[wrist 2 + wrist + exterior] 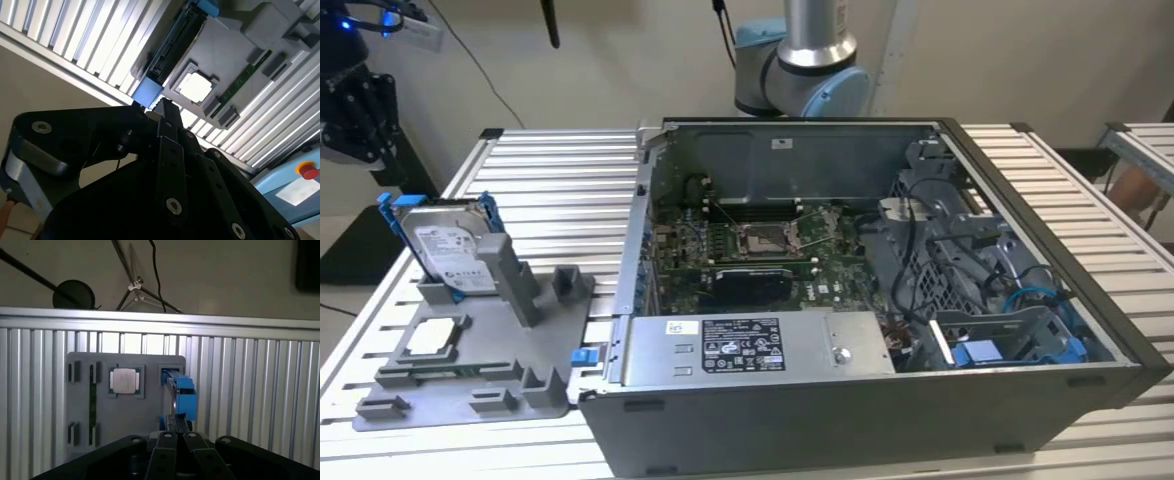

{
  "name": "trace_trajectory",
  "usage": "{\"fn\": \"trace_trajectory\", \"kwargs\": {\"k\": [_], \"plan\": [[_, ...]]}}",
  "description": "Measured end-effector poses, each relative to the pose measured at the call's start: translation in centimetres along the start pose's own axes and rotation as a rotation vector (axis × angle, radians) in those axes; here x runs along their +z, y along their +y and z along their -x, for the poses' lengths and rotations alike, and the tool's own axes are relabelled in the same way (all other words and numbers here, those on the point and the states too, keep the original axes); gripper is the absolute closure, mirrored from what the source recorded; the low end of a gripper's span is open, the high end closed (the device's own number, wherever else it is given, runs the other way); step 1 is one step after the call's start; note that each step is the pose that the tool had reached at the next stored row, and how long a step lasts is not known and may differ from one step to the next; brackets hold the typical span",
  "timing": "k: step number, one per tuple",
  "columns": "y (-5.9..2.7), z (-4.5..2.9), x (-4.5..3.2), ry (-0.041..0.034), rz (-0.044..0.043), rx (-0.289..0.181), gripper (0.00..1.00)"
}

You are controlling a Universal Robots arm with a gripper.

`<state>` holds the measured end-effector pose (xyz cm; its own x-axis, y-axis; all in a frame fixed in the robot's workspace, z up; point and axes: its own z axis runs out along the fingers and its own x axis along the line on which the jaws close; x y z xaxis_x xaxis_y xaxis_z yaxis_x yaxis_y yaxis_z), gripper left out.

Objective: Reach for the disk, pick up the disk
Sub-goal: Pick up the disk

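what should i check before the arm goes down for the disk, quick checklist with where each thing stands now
1. The disk stands on edge in its slot of the grey fixture: ok.
2. Nothing but the grey fixture touches or covers the disk in the exterior view: ok.
3. The gripper sits in line with the disk's blue-framed top edge in the first wrist view: ok.
4. The square chip lies in its own pocket beside the disk, apart from it: ok.
5. Height gap between the gripper and the disk: still a few centimetres.
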<state>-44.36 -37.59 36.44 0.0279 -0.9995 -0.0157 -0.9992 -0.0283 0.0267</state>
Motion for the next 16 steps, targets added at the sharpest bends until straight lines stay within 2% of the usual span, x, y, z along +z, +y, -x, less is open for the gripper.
{"fn": "trace_trajectory", "kwargs": {"k": [11,16], "plan": [[-0.01,0.13,0.12,0.0004,0.0001,-0.013,1.0],[-0.04,0.71,0.58,-0.0026,-0.0038,-0.013,1.0]]}}
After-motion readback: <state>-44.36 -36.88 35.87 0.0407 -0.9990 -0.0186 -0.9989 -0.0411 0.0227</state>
